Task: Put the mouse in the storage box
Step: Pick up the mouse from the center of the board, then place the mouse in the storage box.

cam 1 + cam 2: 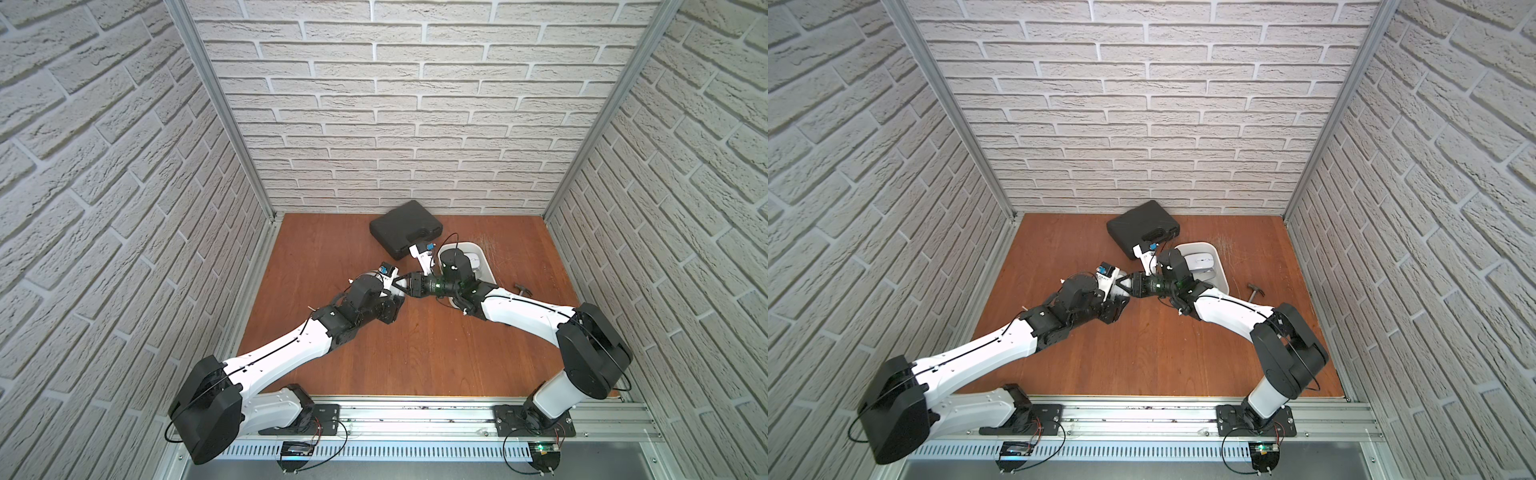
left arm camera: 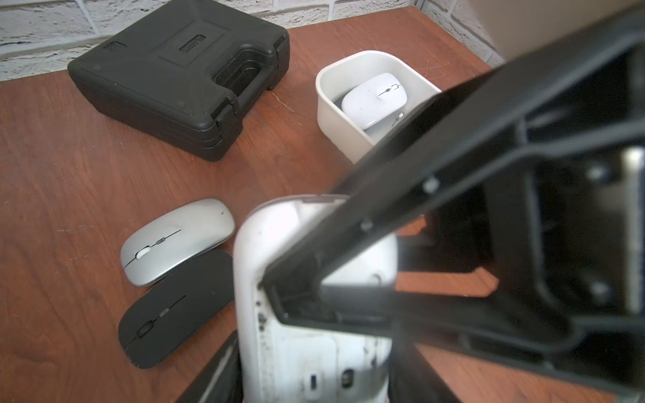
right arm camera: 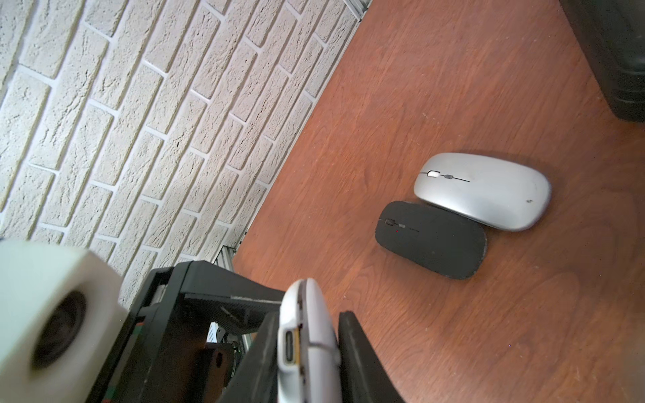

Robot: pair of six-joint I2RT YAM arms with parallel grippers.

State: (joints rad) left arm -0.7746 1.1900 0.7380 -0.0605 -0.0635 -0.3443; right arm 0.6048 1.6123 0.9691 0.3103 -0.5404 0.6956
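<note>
Right wrist view: my right gripper [image 3: 309, 349] is clamped on the white mouse [image 3: 307, 314], pinching its thin edge. My left gripper [image 2: 314, 356] grips it too, mid-air, near the storage box [image 2: 336, 118] but not over it. Risk: when left lets go, that narrow pinch could let the mouse twist or drop.

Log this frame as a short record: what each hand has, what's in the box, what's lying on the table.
left hand: shut on held mouse, white
right hand: shut on the same mouse, above the table
storage box: boxed mouse, white, on top of something grey
on table: silver mouse and black mouse, touching; black case
</note>
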